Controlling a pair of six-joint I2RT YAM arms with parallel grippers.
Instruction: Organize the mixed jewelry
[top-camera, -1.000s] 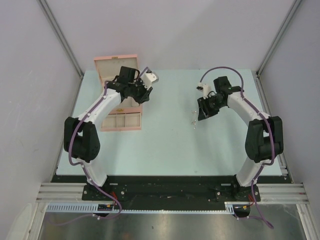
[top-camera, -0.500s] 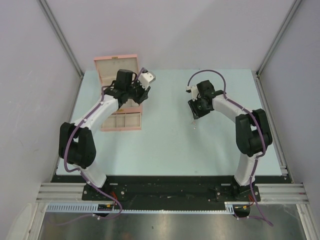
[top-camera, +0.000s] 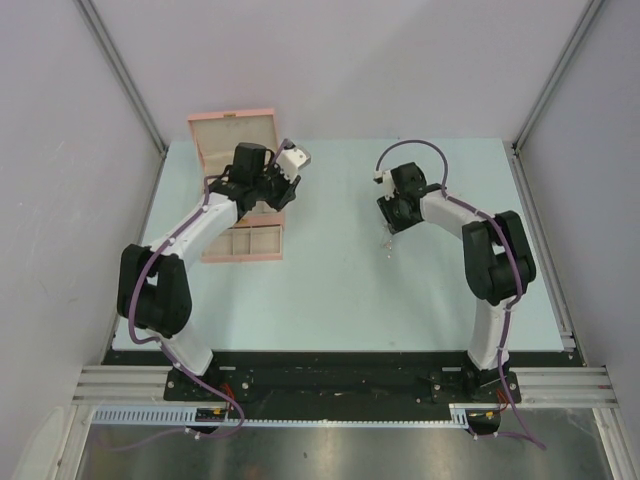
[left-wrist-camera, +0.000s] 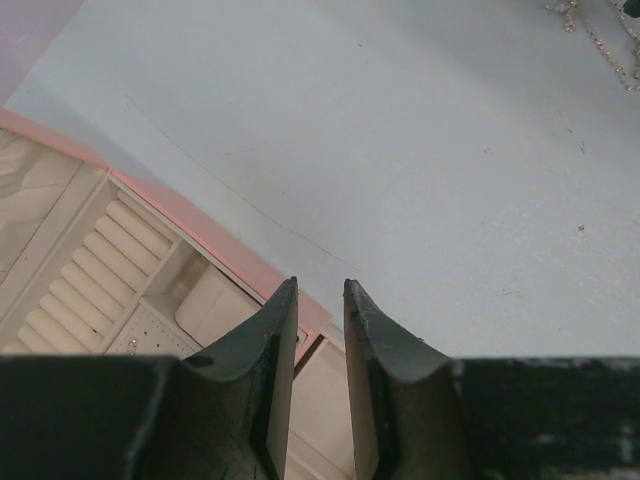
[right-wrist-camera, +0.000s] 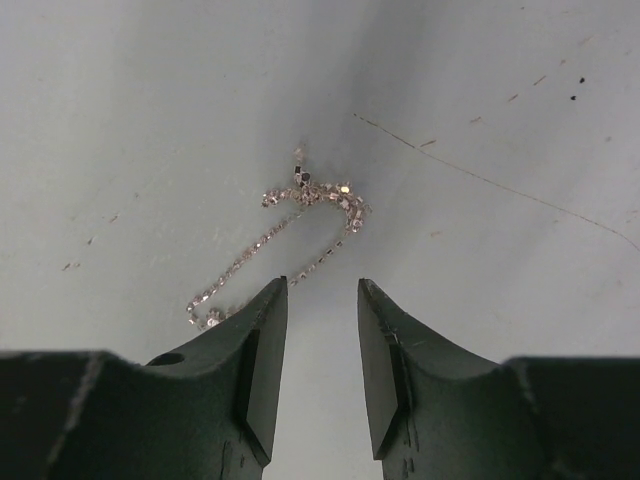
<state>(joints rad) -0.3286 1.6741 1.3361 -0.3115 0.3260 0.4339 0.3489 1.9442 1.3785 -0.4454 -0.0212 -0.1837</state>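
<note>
- Since a second ago the right arm's elbow has swung in toward the middle of the bench (top-camera: 330, 290), and the right gripper (right-wrist-camera: 320, 290) has shifted a little left, now over the jewelry.
- The right gripper's jaws stand a modest gap apart with nothing between them.
- Just ahead of its fingertips a silvery chain (right-wrist-camera: 320, 192) lies in a loose loop flat on the bench, apart from both jaws.
- In the top view this chain (top-camera: 386, 243) lies just near of the right gripper.
- The left gripper (left-wrist-camera: 320, 290) is narrowly parted and empty, hovering over the right rim of the open pink jewelry box (left-wrist-camera: 215, 238).
- Inside the box, cream ring rolls (left-wrist-camera: 100, 265) sit to the gripper's left, with small compartments beside them.
- The box lid (top-camera: 232, 135) stands open at the far left of the bench.
</note>
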